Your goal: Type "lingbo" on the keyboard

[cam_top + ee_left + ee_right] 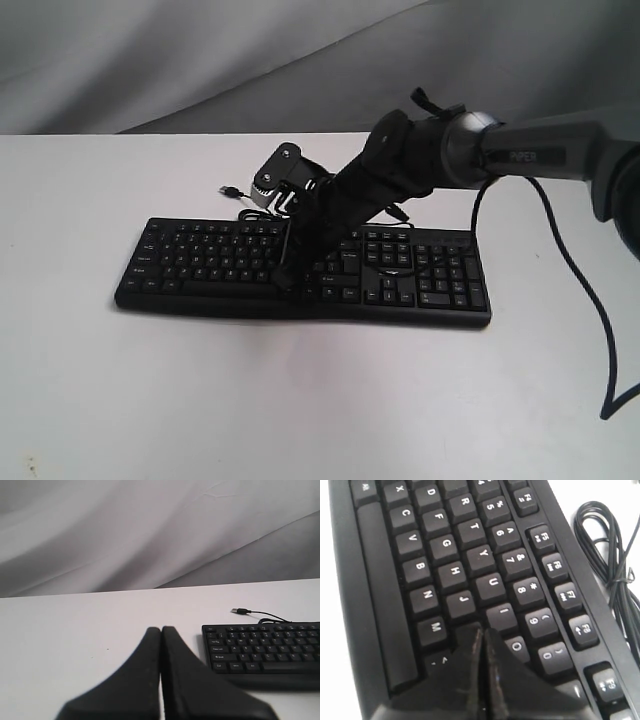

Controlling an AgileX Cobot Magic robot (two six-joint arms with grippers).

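Both jaws of the right gripper (481, 631) are pressing together, forming one narrow tip for single-key strikes, with the keyboard (375, 575) lying directly beneath it, J key (464, 603) just beside.

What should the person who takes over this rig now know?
Wide flat black plastic keyboard: on the white table; its small metal USB plug lies loose there.
Left hand: shut, empty, above the table off the keyboard's end.
Right hand: shut, empty, tips between the J key and the O key.
Done: cannot tell, no screen in view.
Left: type "lingbo", or what remains.
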